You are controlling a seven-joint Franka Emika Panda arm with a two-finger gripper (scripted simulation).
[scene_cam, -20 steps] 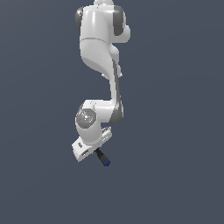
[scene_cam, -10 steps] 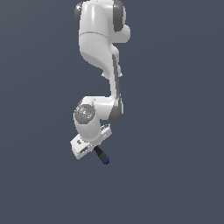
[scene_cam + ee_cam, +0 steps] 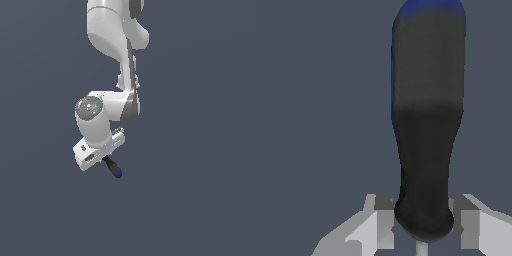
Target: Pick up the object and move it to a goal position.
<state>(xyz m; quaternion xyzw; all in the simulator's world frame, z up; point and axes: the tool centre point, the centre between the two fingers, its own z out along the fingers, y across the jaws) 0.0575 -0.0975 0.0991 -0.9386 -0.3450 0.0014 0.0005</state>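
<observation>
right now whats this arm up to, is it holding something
Yes. The Franka arm has its claw shut on a small screwdriver, a finger on each side of the black handle near the shaft. The blue end cap sticks out past the claw. In the exterior view the arm hangs against a plain grey background. No goal marker shows in either view.
</observation>
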